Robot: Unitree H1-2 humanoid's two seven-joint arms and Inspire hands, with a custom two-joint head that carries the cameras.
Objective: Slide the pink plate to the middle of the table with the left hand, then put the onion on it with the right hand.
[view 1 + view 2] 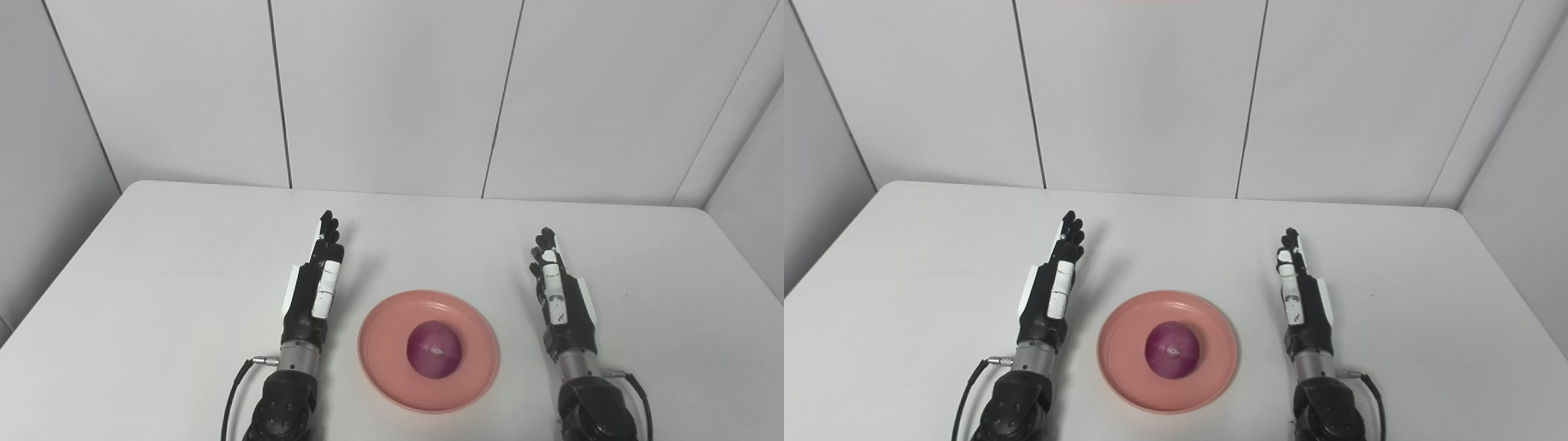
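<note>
A pink plate (380, 355) lies on the white table near its front middle, between my two arms. A purple onion (433, 349) sits in the plate's centre. My left hand (318, 278) rests to the plate's left, fingers stretched straight toward the wall, open and holding nothing. On the plate's other side my right hand (558, 291) lies the same way, open and empty. Neither hand touches the plate. The same layout appears in the right eye view, with the plate (1118, 355), onion (1172, 358), left hand (1053, 285) and right hand (1301, 294).
The white table (184, 245) ends at a panelled wall behind. Its right edge runs close to a side wall. A black cable (236, 386) loops off my left wrist near the front edge.
</note>
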